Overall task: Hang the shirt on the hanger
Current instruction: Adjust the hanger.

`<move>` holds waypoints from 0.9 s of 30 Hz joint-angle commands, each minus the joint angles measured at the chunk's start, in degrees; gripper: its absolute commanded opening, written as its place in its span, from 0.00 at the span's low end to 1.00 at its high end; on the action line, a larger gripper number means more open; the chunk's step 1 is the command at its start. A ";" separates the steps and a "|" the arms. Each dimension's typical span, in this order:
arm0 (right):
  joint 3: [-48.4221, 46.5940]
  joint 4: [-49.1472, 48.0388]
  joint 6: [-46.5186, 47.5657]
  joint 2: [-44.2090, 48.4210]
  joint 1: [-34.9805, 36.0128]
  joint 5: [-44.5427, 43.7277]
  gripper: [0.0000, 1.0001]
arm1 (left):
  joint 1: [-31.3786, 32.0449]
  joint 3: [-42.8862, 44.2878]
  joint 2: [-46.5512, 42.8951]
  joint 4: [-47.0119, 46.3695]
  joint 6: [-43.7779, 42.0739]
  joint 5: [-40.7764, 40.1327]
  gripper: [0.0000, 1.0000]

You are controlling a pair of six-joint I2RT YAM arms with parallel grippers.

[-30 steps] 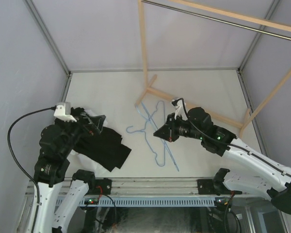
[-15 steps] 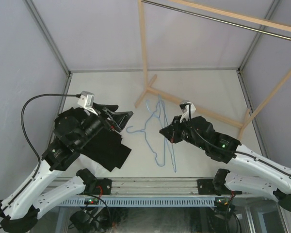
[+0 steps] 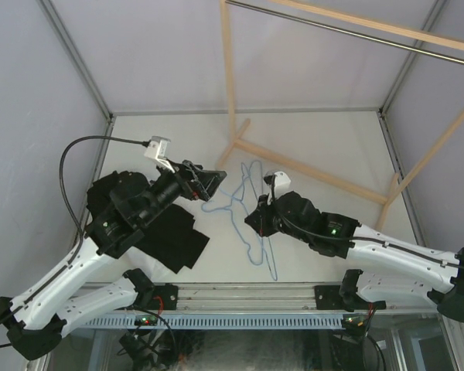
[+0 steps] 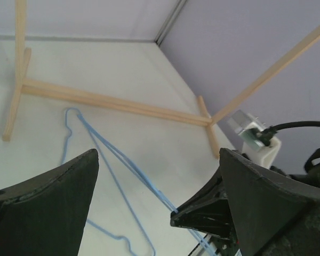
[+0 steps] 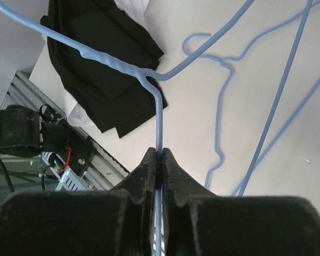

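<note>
My right gripper [image 3: 252,221] is shut on the wire of a thin blue hanger [image 5: 159,114] and holds it above the table; the pinch also shows in the left wrist view [image 4: 194,216]. A second blue hanger [image 3: 233,202] lies on the table beside it. My left gripper [image 3: 206,179] is open and empty, raised just left of the hangers, its fingers [image 4: 48,205] wide apart. Of the white shirt, only a sliver [image 5: 76,113] shows beside the black garment [image 3: 174,236]; the rest is hidden.
A wooden rack with a metal rail stands at the back right; its base bars [image 3: 309,171] lie on the table just beyond the hangers. The black garment lies at the near left, by the table's front edge [image 3: 240,287].
My left arm has swung up and to the right, away from the black garment toward the hangers. My right gripper has come down a little with the hanger in it.
</note>
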State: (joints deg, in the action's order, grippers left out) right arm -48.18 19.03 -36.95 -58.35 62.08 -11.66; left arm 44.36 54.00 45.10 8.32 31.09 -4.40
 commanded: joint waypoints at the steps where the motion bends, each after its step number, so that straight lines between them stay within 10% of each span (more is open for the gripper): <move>1: -3.09 -3.77 3.17 2.07 0.18 3.20 0.00 | 0.47 4.06 -0.80 2.45 -3.67 -0.32 0.98; 15: -2.73 -0.85 -1.28 14.73 -17.35 35.04 0.00 | 0.48 -9.84 -21.63 -5.78 -42.52 7.46 0.99; 27: -7.11 -5.75 -4.80 11.78 -11.10 44.98 0.00 | 0.94 -13.44 -15.19 -8.77 -64.95 28.51 0.90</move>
State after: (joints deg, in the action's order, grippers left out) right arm -51.24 17.47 -40.84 -46.28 49.10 29.82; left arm 44.66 38.79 27.75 2.13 -25.17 17.23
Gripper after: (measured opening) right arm 0.013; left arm 0.906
